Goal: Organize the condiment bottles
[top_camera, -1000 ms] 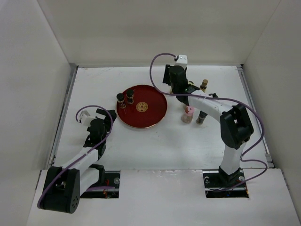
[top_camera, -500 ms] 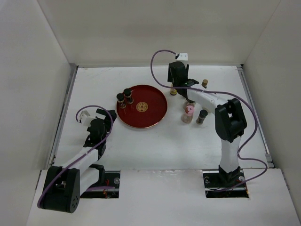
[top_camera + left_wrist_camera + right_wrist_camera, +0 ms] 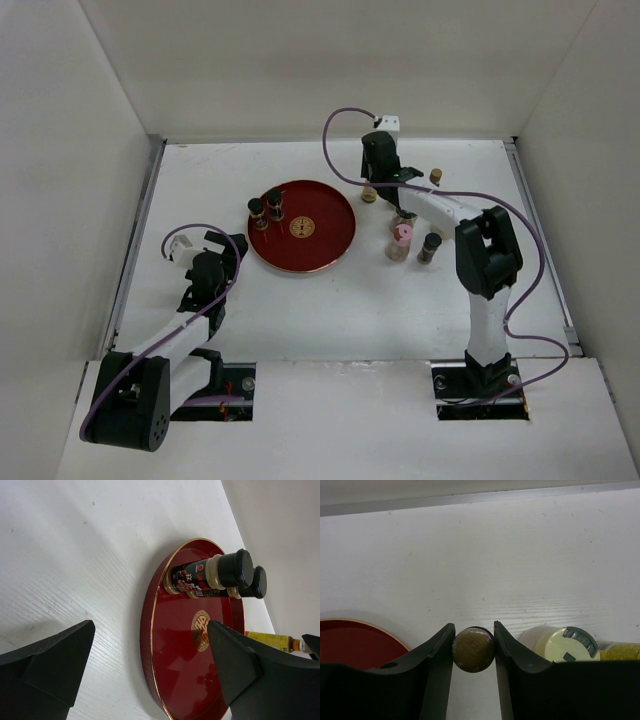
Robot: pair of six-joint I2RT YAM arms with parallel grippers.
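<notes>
Right gripper [image 3: 473,630] clamped on round gold cap of small bottle [image 3: 473,650]. Likely light, rigid, smooth glass; cap hold could slip. Left gripper [image 3: 150,625] spread wide, empty.

The right tool [image 3: 473,630] has its two dark fingers [image 3: 435,675] pressed against opposite sides of a gold-capped bottle [image 3: 473,649], seen from above so that only the round, dull-gold cap shows. Just right of that cap a cream jar [image 3: 551,642] with a greyish top stands apart from the finger. Beyond it, at the frame edge, lies part of a yellow-labelled bottle [image 3: 620,650]. Left of the cap the rim of a red tray [image 3: 355,640] curves in. The white surface [image 3: 520,555] stretches behind the cap.
</notes>
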